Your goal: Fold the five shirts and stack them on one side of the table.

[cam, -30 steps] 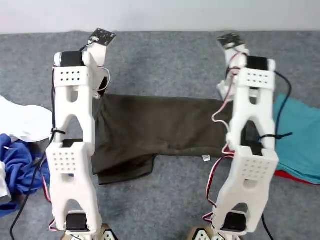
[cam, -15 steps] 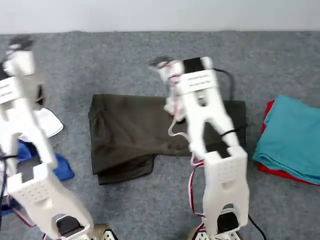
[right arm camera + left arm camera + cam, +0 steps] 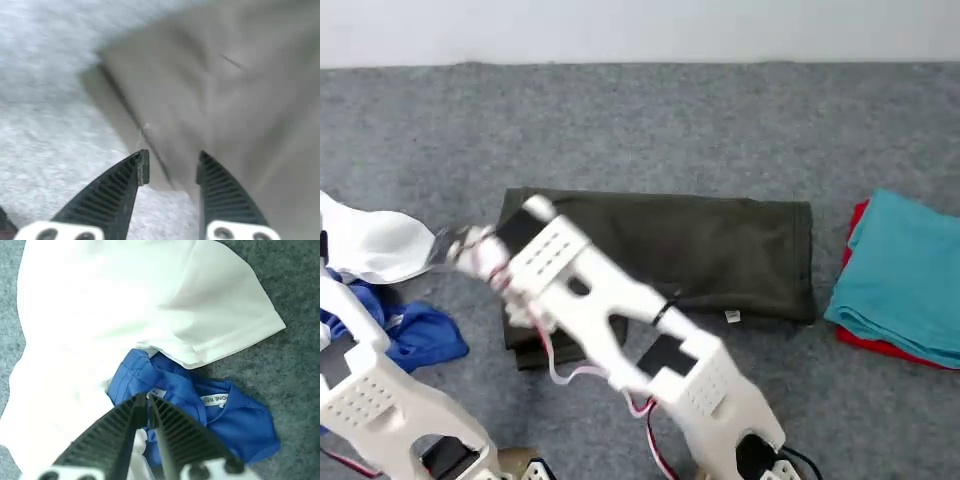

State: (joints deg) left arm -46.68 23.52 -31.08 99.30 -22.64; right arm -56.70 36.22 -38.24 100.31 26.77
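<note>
**Left gripper** (image 3: 148, 398). The two ribbed black jaws are closed to a thin slit, and nothing is seen between them. Directly beneath the tips lies the crumpled blue shirt (image 3: 235, 422), with its collar and label turned up just to one side of the jaws. Beyond the tips spreads the white shirt (image 3: 125, 300). One of its hems overlaps the blue cloth, and more white cloth runs along the other side of the jaws. The grey table covering (image 3: 295, 285) shows past both garments.

**Right gripper** (image 3: 171, 167). The jaws stand wide apart and hold nothing. The edge of the olive shirt (image 3: 240, 90) runs between the tips. One jaw hangs over the cloth and the other is near the bare grey surface just beside it.

**High view.** The right arm (image 3: 620, 310) lies slantwise across the olive shirt. Its jaws are at the end of that shirt that faces the white and blue garments. The left arm (image 3: 370, 400) stands just beside the blue shirt. The olive shirt lies flat as a long rectangle, with a small white tag (image 3: 732, 317) at one long edge. The folded teal shirt (image 3: 905, 270) is farthest from both pairs of jaws, past the opposite end of the olive shirt and apart from it. It rests on top of a red shirt (image 3: 882, 346).
</note>
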